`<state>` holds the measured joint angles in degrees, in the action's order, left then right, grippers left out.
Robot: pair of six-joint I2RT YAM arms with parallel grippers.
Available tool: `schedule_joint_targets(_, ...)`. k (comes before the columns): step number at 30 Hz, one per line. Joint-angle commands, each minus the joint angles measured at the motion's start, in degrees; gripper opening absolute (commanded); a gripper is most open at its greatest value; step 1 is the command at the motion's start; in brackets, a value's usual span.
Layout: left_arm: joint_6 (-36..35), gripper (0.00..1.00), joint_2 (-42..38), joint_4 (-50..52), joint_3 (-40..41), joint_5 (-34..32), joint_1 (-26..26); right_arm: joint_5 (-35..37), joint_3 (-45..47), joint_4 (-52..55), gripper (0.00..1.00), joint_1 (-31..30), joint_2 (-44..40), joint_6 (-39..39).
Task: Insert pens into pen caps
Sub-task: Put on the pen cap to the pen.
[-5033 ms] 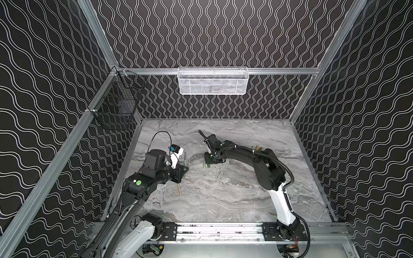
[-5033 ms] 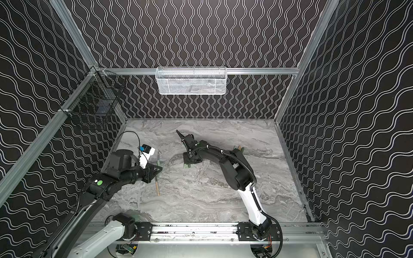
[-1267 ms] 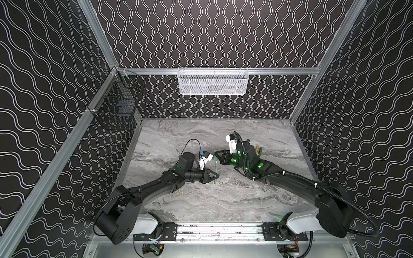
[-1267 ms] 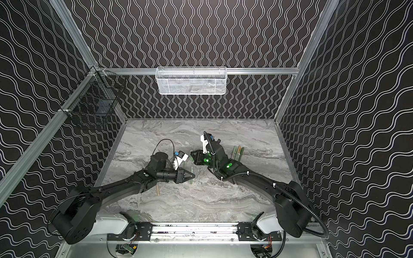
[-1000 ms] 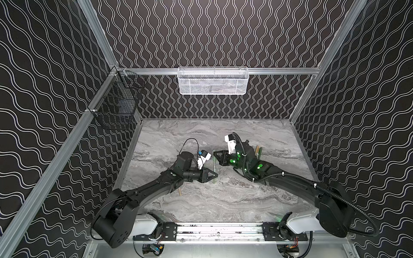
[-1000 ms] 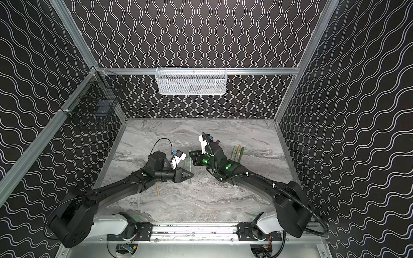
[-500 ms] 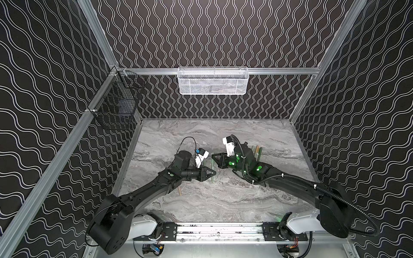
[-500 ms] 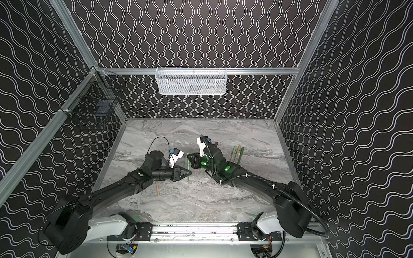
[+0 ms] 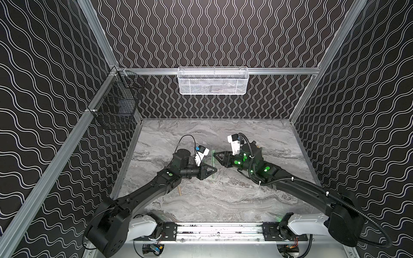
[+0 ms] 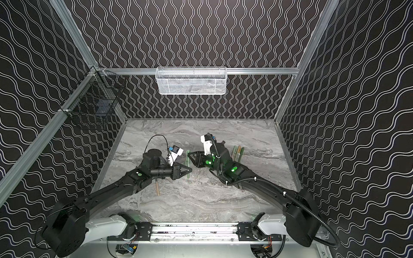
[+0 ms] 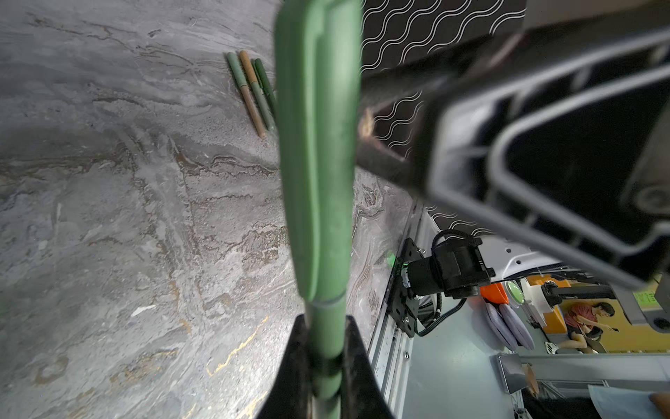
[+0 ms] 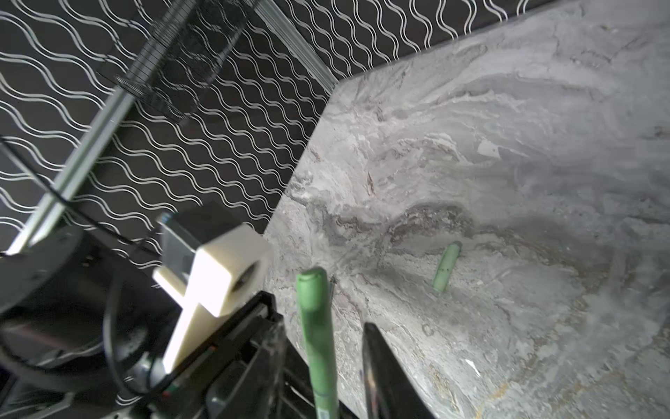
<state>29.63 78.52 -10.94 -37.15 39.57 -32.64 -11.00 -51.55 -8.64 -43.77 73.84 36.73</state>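
Left pincer [image 11: 325, 321]: clamped on a pale green pen [image 11: 324, 362] held above mid-desk, its cap [image 11: 317, 145] fitted. Right pincer [image 9: 215, 155]: jaws parted around that cap. Nearby: three pens [image 10: 238, 154] side by side, a loose green cap [image 12: 446, 268], and a tan pen [image 9: 179, 191] beside the left arm. Grey marble desk [image 9: 223, 201]; black wavy-lined walls; white mesh basket [image 9: 213, 81]; black wire basket [image 9: 116, 107].

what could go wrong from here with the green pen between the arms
1. Only the left gripper holds the green pen, on its barrel. The right gripper has its fingers open around the cap; backing off crookedly could tilt the pen or drag the cap loose.
2. The tan pen lies by the left arm; a low sweep might roll it.
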Motion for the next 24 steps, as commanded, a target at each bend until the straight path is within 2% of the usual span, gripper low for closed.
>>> schedule_joint_targets(1, -0.5, 0.00, -0.4, -3.5, 0.0, 1.6, -0.1, -2.8, -0.5, 0.8, 0.46, 1.6, -2.0, -1.3)
schedule_joint_targets(7, 0.9, 0.00, -1.1, -6.4, 0.1, 5.3, -0.7, -13.8, -0.1, -1.2, 0.56, 5.5, -2.9, -5.5)
schedule_joint_targets(11, 1.4, 0.00, -1.6, -8.2, 0.2, 7.1, -1.5, -19.9, -1.7, 0.4, 0.57, 6.1, -1.6, -8.6)
schedule_joint_targets(17, 1.3, 0.00, -0.8, -9.0, -0.3, 9.0, -3.2, -22.3, -1.3, -1.7, 0.56, 6.5, -1.5, -8.5)
schedule_joint_targets(24, 0.7, 0.00, -0.8, -8.2, -0.1, 8.8, -3.7, -22.8, -1.0, -2.5, 0.46, 6.7, -1.6, -8.6)
